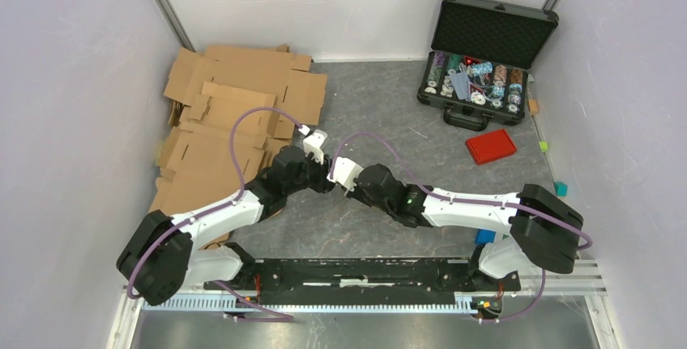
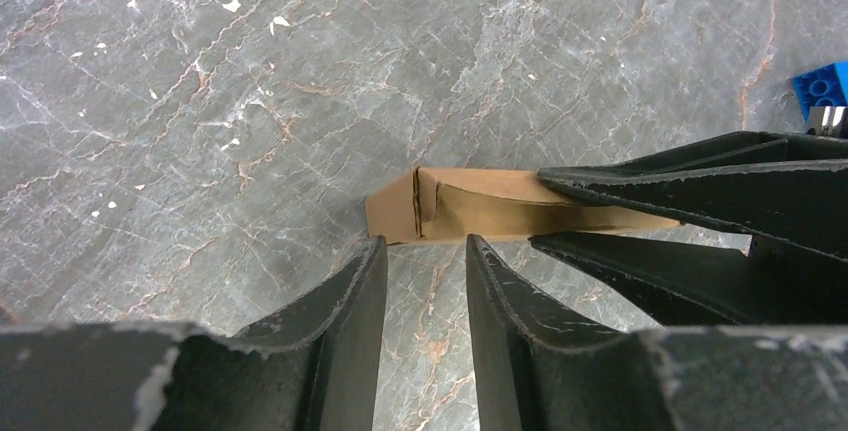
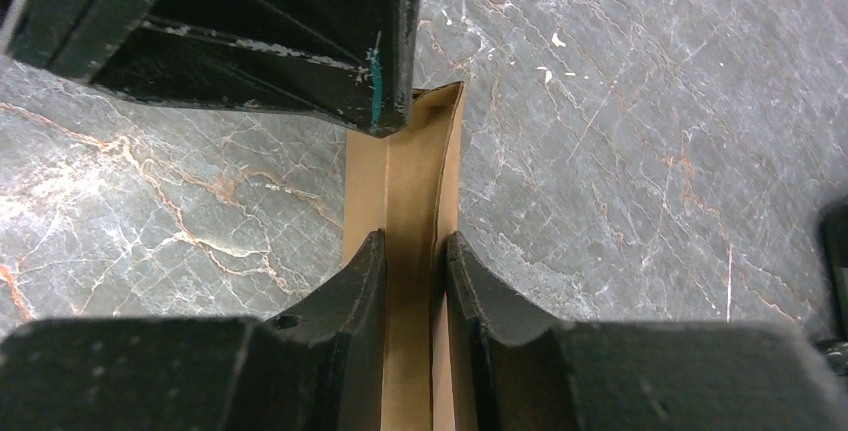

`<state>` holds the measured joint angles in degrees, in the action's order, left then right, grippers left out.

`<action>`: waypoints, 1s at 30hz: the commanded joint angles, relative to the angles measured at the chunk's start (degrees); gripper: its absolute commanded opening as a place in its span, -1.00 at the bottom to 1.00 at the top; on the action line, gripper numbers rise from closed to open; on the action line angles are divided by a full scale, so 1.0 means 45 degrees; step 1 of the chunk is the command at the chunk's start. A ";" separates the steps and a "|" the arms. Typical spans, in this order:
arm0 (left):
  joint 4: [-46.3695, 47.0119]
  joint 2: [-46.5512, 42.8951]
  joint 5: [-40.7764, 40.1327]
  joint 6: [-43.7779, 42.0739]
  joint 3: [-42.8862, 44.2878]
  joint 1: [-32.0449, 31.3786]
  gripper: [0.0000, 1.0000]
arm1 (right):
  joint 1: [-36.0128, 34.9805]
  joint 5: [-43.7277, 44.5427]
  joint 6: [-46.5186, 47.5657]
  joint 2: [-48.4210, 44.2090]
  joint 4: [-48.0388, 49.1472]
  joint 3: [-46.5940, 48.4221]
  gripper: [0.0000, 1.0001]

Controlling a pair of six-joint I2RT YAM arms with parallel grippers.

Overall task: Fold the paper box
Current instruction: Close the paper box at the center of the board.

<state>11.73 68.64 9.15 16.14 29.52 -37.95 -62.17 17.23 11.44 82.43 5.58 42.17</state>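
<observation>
Mid-table, one paper box point(image 2: 470, 206) — small, brown, flattened, creased at end. Right gripper point(image 3: 413, 241) pinches its wall. Left gripper point(image 2: 424, 243) parted narrowly, tips at box edge, holding nothing. Top view hides box under wrists — shows beyond: one cardboard pile point(image 1: 227, 114), one red lid point(image 1: 491, 146), one black case point(image 1: 482, 57).

Above the grey marbled tabletop point(image 2: 200, 101), the small brown cardboard paper box point(image 2: 470, 209) is held pinched by the black right gripper point(image 2: 542, 209); the left gripper point(image 2: 425, 251), its 2 fingers parted, sits just beside it.
</observation>
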 commanded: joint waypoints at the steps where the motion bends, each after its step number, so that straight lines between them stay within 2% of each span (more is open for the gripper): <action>1: 0.0934 0.0292 0.0150 -0.0772 0.0282 -0.0013 -0.15 | 0.0100 -0.1012 -0.0140 -0.0349 0.0030 0.0003 -0.60; 7: 0.0815 0.0837 0.0142 -0.0823 0.0573 -0.0003 -0.16 | 0.0159 -0.1251 -0.0121 -0.0373 0.0009 0.0022 -0.60; 16: 0.0389 0.0881 -0.0050 -0.0911 0.0735 -0.0003 -0.79 | 0.0203 -0.1376 -0.0067 -0.0165 -0.0117 0.0159 -0.60; 30: -0.0415 0.0430 -0.1426 -0.1243 0.0800 -0.0118 -0.84 | 0.0320 -0.1524 0.0128 -0.0046 -0.0508 0.0412 -0.58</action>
<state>11.88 71.81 7.35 14.92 31.38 -38.13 -60.95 12.40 11.88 82.02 5.50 42.30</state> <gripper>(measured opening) 0.091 0.284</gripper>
